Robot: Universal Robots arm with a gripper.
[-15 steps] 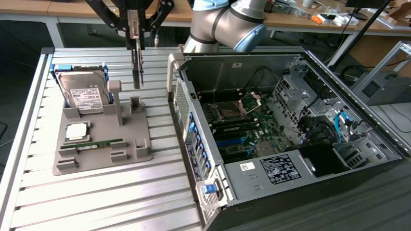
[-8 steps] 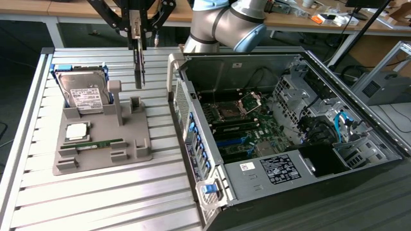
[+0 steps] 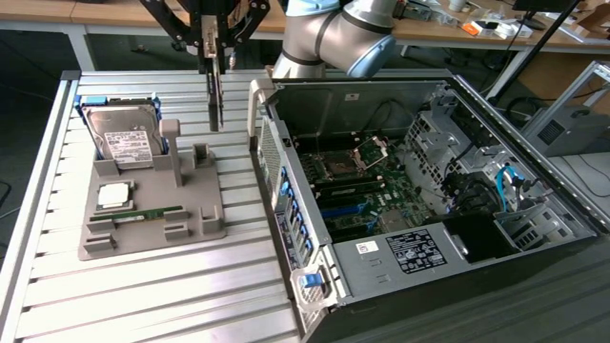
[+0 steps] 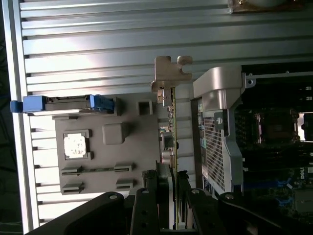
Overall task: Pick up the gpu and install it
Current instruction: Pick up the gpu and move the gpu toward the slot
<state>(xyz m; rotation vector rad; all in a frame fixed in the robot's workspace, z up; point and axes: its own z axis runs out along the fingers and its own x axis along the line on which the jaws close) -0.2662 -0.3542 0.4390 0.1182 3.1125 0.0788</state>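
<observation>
The gpu (image 3: 216, 93) hangs on edge above the slatted table, in the air between the grey holder tray (image 3: 196, 214) and the open computer case (image 3: 429, 179). My gripper (image 3: 213, 51) is shut on its upper end. In the wrist view the gpu (image 4: 171, 122) shows edge-on, a thin brownish-green board with its metal bracket (image 4: 172, 71) at the far end. The black fingers (image 4: 151, 193) of the gripper (image 4: 168, 182) clamp it from both sides. The case's side wall (image 4: 217, 122) stands right beside the card.
The tray holds a silver hard drive (image 3: 126, 137) in a blue bracket, a CPU (image 3: 114, 194) and a green RAM stick (image 3: 145, 213). Inside the case lie the motherboard (image 3: 358, 186), cables and drive cages. The slatted table (image 3: 143, 286) stretches in front of the tray.
</observation>
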